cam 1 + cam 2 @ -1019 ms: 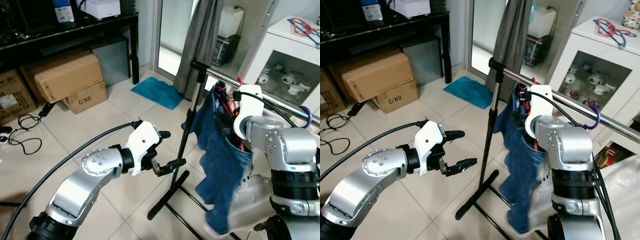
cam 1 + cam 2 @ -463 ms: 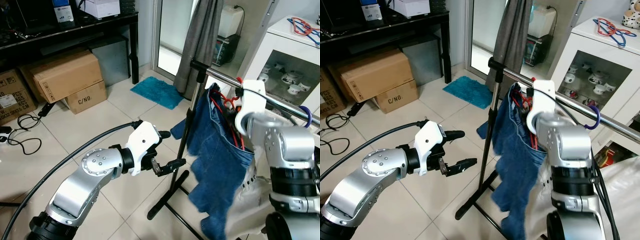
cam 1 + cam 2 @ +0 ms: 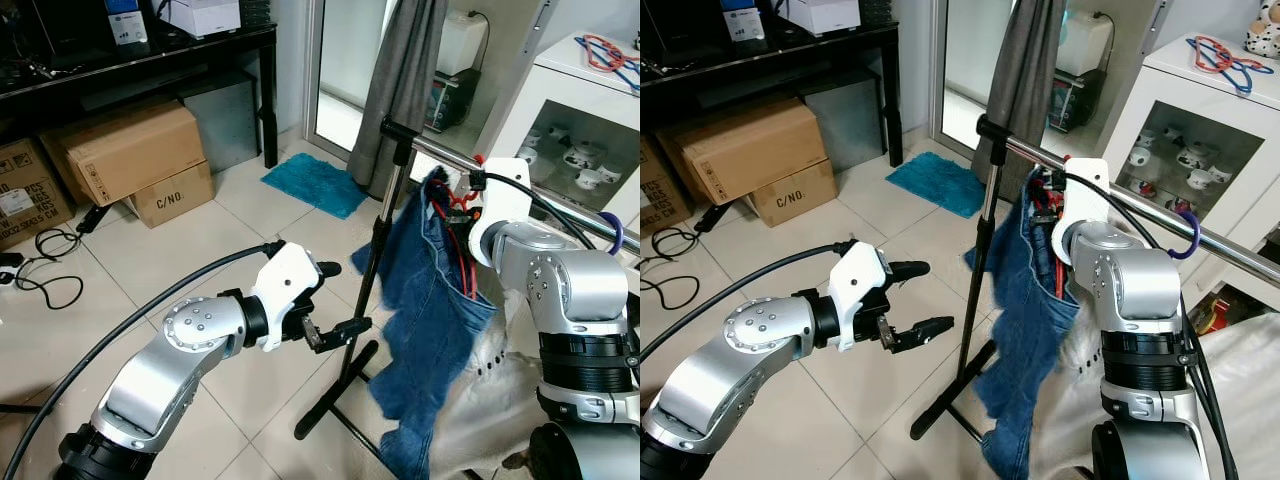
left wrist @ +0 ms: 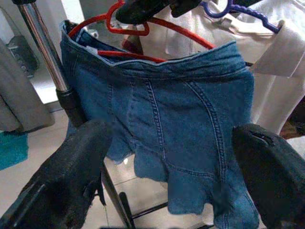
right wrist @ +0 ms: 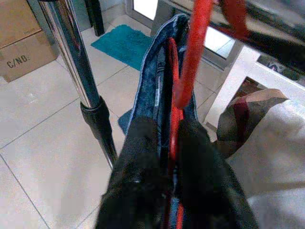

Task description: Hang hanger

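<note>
A red hanger (image 3: 459, 214) carries a blue denim garment (image 3: 425, 320) that hangs just below the chrome rail (image 3: 435, 150) of a clothes rack. My right gripper (image 5: 167, 128) is shut on the hanger's red wire (image 5: 190, 52), up by the rail. The hanger's hook (image 4: 126, 25) is level with the rail; I cannot tell whether it rests on it. My left gripper (image 3: 345, 297) is open and holds nothing. It hovers at mid height just left of the rack's upright pole (image 3: 375, 260), with its fingers (image 4: 64, 176) pointing at the denim.
A purple hanger (image 3: 612, 232) with a white garment (image 3: 495, 385) hangs further right on the rail. The rack's black foot (image 3: 335, 395) lies on the tiled floor. Cardboard boxes (image 3: 125, 150), a teal mat (image 3: 315, 183), a grey curtain (image 3: 400, 80) and a white cabinet (image 3: 580, 110) stand around.
My right arm has stayed in about the same place by the rail. The denim has swung left towards the pole. The left arm has not moved.
</note>
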You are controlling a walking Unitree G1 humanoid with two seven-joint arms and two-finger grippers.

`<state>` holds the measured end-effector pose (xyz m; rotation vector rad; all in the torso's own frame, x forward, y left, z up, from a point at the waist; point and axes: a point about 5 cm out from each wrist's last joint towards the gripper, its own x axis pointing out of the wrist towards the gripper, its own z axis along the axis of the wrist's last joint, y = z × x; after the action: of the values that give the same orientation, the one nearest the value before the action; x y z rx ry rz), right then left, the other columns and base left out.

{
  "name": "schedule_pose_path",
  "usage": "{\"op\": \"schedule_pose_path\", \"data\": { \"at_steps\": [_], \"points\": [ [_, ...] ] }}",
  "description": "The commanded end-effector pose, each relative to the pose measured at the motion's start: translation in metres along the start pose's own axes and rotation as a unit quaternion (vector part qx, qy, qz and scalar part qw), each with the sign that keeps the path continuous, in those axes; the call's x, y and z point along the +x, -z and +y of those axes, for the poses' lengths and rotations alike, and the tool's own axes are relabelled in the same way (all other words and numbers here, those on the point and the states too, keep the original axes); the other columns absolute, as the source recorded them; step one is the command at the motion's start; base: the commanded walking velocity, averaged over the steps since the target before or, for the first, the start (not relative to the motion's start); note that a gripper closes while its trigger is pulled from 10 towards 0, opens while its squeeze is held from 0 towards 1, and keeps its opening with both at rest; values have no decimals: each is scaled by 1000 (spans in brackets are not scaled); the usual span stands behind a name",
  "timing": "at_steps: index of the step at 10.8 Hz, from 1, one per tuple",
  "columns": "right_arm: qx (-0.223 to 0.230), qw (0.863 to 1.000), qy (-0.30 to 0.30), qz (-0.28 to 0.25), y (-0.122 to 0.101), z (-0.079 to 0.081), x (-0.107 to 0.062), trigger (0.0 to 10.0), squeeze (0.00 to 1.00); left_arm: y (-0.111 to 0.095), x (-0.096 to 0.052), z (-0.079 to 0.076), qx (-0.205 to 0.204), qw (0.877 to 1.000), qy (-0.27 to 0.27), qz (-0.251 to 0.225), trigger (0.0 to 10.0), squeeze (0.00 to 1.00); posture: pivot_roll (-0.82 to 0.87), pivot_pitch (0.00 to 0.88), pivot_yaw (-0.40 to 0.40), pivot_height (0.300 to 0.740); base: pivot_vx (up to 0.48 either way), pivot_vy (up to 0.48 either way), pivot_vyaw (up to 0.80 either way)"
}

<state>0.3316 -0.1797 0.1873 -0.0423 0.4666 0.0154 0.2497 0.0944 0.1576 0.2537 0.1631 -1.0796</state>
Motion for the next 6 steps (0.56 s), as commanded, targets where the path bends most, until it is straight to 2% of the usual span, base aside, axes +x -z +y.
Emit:
{"op": "schedule_pose_path", "data": {
  "at_steps": [1,3,6],
  "points": [
    [0,1000,4,-4,-2,-3,-2,0,0,-2,2,0,10,1000,3,1,10000,427,20,0,-67,740,0,0,0],
    [-4,1000,-1,-7,-3,-2,-4,0,0,-4,1,0,13,1000,-1,2,10000,388,12,0,-76,740,0,0,0],
    [1,1000,-4,-18,-5,-2,-9,0,0,-2,-1,-3,11,1000,-4,6,10000,380,5,0,-73,740,0,0,0]
  ]
}}
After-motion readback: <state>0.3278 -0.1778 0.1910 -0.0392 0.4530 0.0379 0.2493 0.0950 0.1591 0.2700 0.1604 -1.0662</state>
